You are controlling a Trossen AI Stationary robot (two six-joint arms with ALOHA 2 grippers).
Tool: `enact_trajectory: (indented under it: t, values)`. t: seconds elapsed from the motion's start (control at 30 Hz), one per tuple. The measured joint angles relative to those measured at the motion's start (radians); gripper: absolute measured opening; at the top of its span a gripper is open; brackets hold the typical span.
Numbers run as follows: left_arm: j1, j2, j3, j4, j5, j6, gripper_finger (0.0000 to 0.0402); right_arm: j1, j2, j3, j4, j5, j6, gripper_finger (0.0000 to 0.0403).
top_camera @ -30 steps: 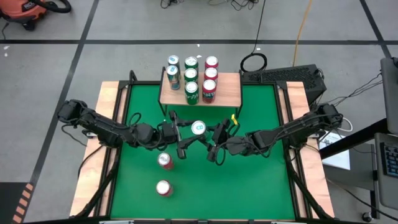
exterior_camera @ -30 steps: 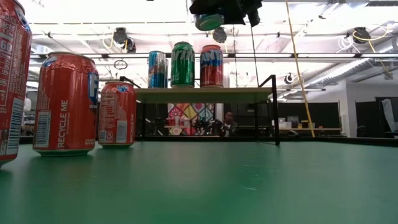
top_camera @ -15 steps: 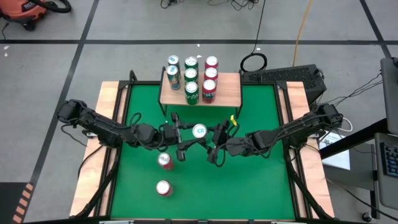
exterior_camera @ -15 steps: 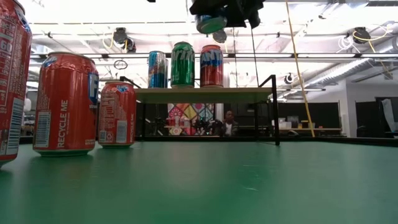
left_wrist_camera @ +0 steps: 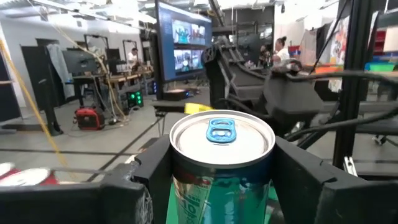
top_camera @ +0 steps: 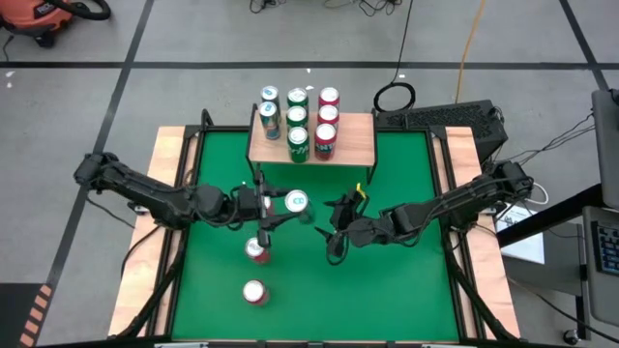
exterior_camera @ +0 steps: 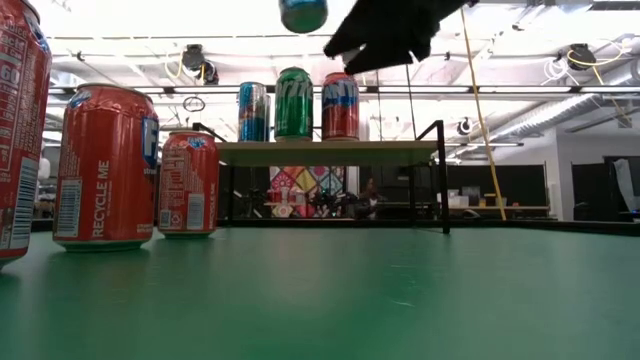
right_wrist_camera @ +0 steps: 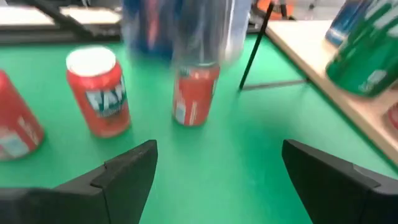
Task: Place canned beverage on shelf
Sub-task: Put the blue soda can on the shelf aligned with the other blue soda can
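Taking the shelf at the far edge of the green counter as the landmark: farthest from it, near the counter's front edge, an orange can stands upright. A second orange can stands closer to the shelf, in line with the first.

Just beyond that second can, still short of the shelf, the left claw is clenched on a green-and-teal beverage can, held clear above the counter. The left wrist view shows the can upright between the two dark fingers, pressed on both sides, its silver lid and blue tab facing up. In the low view the can's base hangs high, above the level of the cans on the shelf.

Beside it, at about the same distance from the shelf, the right claw hangs released, its fingers spread wide with nothing between them, well apart from the held can.

The shelf itself carries eight upright cans: two blue, three green and three red, grouped toward its left half, leaving its right half bare wood.
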Motion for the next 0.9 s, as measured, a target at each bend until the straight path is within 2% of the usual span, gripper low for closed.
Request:
enact_trajectory:
  t: [0.07, 0.37, 0.6, 0.7, 0.9]
  values:
    - [0.002, -0.040, 0.000, -0.052, -0.006, 0.002, 0.0209, 0.011, 0.000, 0.000, -0.041, -0.003, 0.010, 0.0338]
    - [0.029, -0.262, 0.000, -0.286, -0.007, 0.082, 0.0209, 0.105, -0.005, -0.001, -0.089, -0.154, 0.008, 0.0336]
    - [0.140, -0.416, 0.000, -0.450, -0.007, 0.117, 0.0208, 0.165, -0.004, -0.001, -0.088, -0.157, 0.034, 0.0336]
    - [0.218, -0.446, -0.008, -0.482, 0.042, 0.133, 0.0208, 0.176, -0.005, -0.002, -0.064, -0.156, 0.026, 0.0336]
    - [0.417, -0.455, -0.052, -0.485, 0.231, 0.132, 0.0208, 0.186, -0.005, -0.002, -0.017, -0.158, -0.011, 0.0336]
